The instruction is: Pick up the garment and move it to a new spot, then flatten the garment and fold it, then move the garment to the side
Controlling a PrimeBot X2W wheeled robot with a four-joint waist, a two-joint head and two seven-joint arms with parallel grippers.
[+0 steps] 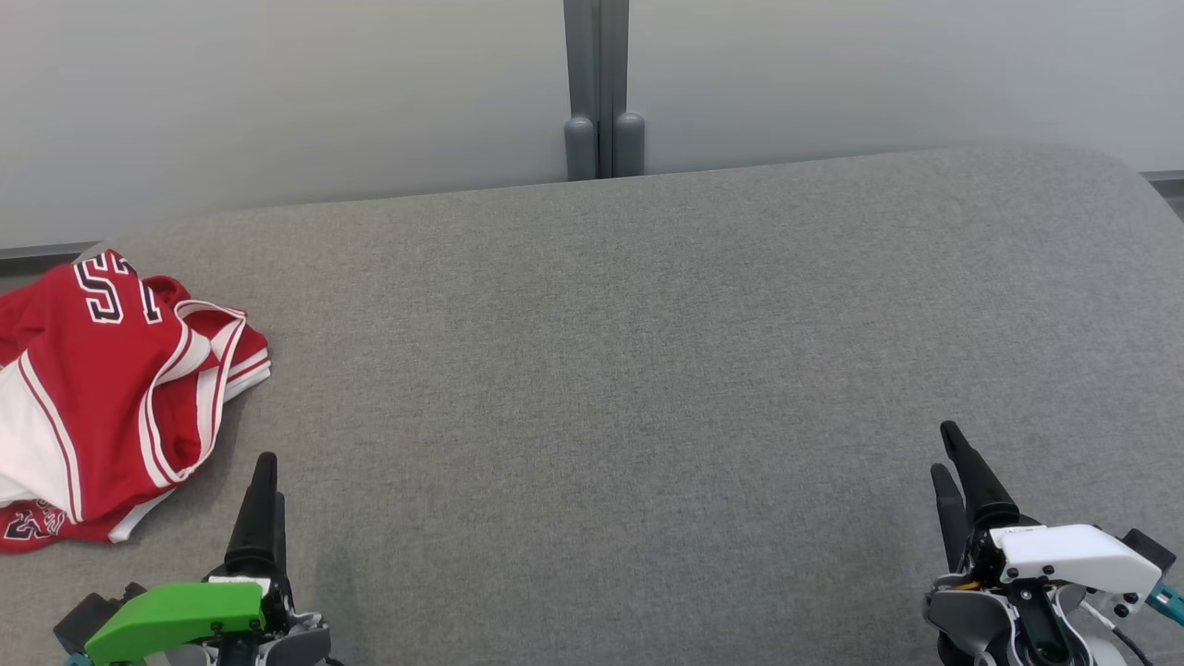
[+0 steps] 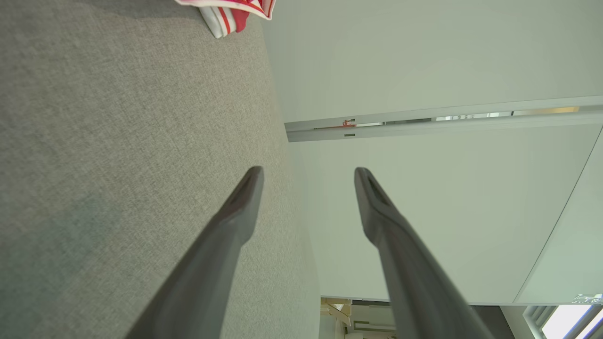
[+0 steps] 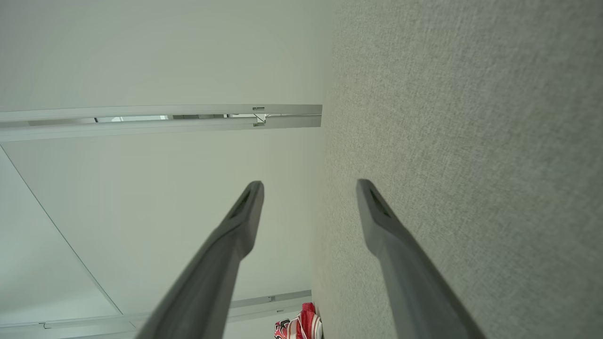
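Your garment [image 1: 102,388] runs off the head view at 9 o'clock, its lettering broken by folds and unreadable. The left wrist view clips its striped corner at 12 o'clock; the right wrist view clips it at 6. You've got the left pincer [image 1: 266,460] and right pincer [image 1: 943,449] bases cropped at the head view's bottom.

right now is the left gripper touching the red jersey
Apart. The head view shows a strip of bare grey cushion between the left gripper and the jersey's edge.
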